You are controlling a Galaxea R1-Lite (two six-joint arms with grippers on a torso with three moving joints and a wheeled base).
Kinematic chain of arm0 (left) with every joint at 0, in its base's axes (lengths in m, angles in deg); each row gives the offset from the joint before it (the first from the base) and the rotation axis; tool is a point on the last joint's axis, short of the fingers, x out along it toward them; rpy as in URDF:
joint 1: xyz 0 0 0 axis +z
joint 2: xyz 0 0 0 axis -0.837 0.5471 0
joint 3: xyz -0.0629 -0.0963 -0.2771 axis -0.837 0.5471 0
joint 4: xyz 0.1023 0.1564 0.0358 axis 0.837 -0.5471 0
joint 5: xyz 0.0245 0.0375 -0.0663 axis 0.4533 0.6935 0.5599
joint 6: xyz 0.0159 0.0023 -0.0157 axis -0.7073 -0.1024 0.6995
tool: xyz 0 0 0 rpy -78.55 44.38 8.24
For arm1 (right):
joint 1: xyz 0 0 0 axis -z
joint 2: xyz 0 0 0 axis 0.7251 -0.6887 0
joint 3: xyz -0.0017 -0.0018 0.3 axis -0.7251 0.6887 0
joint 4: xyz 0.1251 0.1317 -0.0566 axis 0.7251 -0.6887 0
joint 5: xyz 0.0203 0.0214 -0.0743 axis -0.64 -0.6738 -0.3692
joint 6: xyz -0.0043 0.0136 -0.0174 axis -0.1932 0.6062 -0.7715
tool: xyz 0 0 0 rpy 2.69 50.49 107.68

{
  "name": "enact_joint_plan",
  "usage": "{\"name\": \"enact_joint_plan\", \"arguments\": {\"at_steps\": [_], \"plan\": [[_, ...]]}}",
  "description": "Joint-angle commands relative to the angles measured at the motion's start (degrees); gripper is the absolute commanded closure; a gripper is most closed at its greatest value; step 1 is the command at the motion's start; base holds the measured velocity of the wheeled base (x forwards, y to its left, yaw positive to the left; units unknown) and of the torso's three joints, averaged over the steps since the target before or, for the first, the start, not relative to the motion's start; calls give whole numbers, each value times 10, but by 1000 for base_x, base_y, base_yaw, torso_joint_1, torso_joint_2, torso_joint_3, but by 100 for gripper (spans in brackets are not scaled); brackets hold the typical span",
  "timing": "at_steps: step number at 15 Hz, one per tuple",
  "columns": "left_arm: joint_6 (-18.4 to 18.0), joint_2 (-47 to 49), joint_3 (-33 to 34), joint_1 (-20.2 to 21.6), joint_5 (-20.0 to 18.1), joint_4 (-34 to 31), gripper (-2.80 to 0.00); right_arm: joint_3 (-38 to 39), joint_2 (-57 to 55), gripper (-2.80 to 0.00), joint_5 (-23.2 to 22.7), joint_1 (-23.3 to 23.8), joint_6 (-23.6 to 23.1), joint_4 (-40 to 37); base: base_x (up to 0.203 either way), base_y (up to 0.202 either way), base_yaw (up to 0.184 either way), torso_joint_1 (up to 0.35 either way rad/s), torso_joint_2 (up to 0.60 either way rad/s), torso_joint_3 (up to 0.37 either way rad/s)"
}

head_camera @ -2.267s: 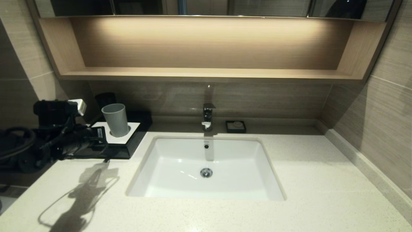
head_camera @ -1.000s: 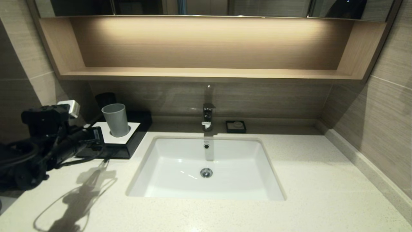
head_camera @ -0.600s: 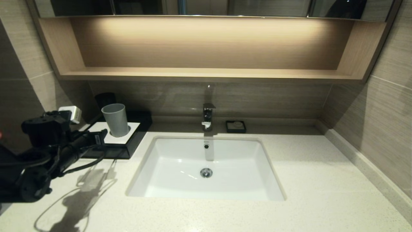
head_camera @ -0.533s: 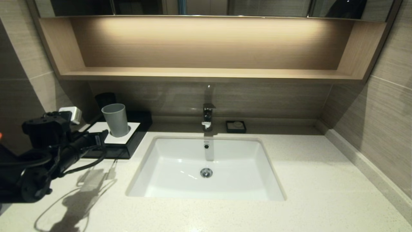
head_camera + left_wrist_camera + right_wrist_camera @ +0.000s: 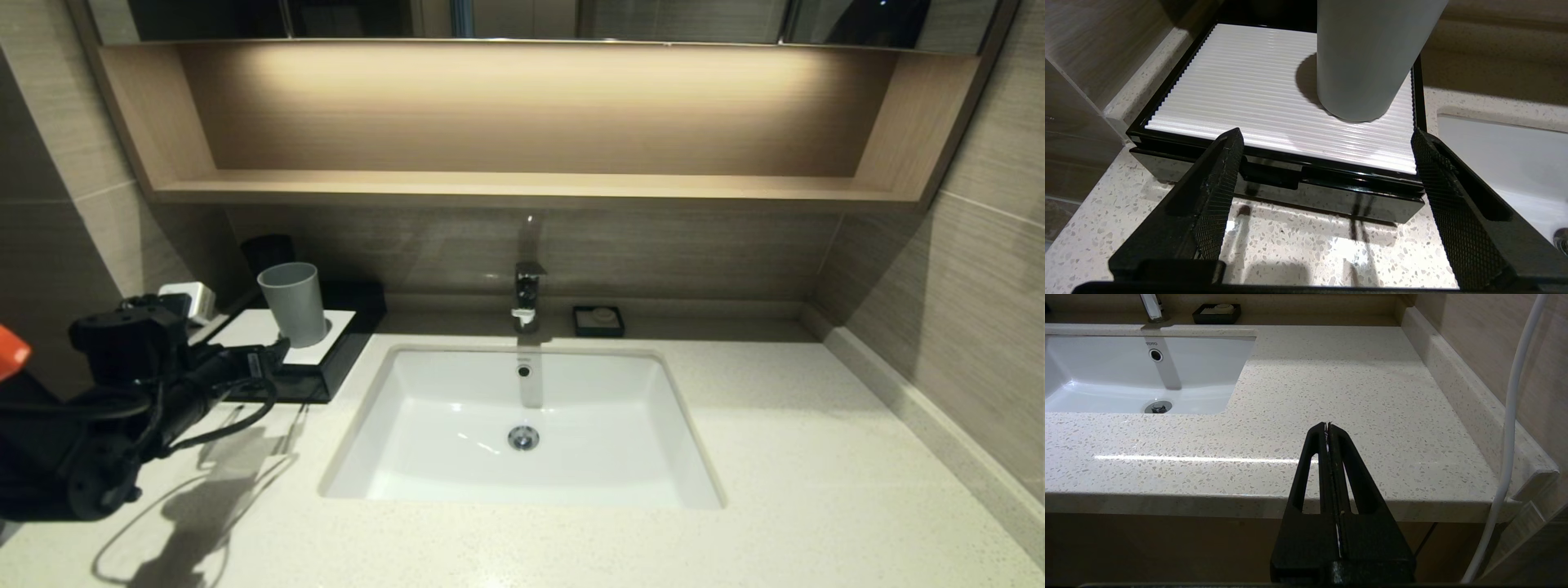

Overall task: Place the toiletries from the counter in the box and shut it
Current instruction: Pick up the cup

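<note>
Jaws on our left gripper stand wide apart with nothing between them, just short of the box, whose drawer front looks pushed in (a grey cup stands on its white top); our right gripper hangs pressed together before the counter.

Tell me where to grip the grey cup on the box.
Grip the grey cup at mid-wall, coming level from the counter side: it stands upright on the box, on its white top, round and smooth-sided. The open left claw faces it from there.
</note>
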Motion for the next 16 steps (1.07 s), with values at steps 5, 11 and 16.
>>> {"name": "enact_joint_plan", "arguments": {"at_steps": [5, 11, 16], "plan": [[3, 47, -9, -8, -1, 37, -280, 1, 1, 0, 0, 0, 0, 0, 0, 0, 0, 0, 0, 0], [4, 84, -18, -27, 0, 90, -280, 0, 1, 0, 0, 0, 0, 0, 0, 0, 0, 0, 0, 0], [3, 105, -19, -28, -1, 107, -280, 0, 1, 0, 0, 0, 0, 0, 0, 0, 0, 0, 0, 0]]}}
